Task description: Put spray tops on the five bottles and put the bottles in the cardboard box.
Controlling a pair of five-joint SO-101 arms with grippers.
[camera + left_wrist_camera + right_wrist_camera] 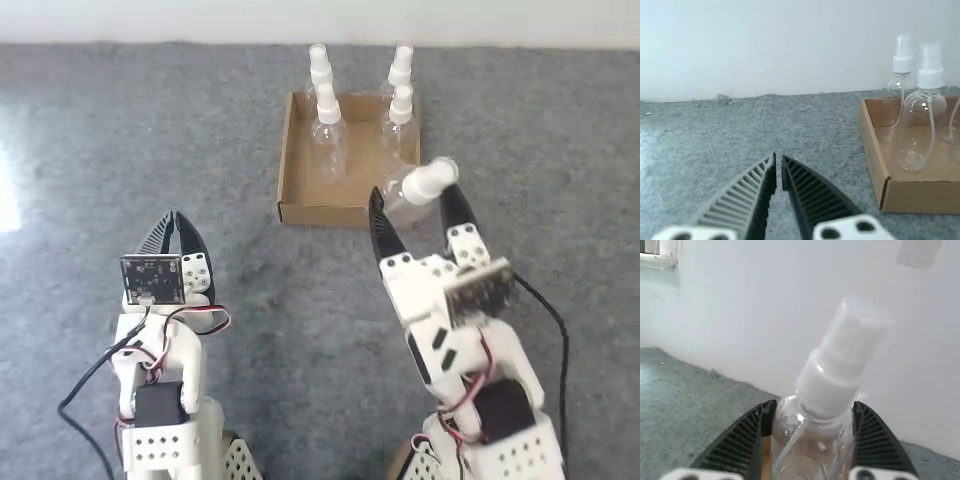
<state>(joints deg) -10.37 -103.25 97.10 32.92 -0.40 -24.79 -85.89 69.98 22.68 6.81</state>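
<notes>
A shallow cardboard box (320, 212) lies at the table's far middle. Several clear bottles with white spray tops (328, 132) stand upright inside it. My right gripper (413, 200) is shut on one more clear bottle (405, 192), which is tilted over the box's near right corner; its white spray top (840, 365) rises between the black fingers (740, 440). My left gripper (175, 225) rests shut and empty over the carpet, near and left of the box. From its wrist, the left gripper (779, 162) has the box (920, 197) and two of the bottles (920, 125) off to one side.
Grey carpet (100, 150) covers the table. A white wall (765, 45) rises just behind the box. Cables (90, 385) trail beside both arm bases at the near edge.
</notes>
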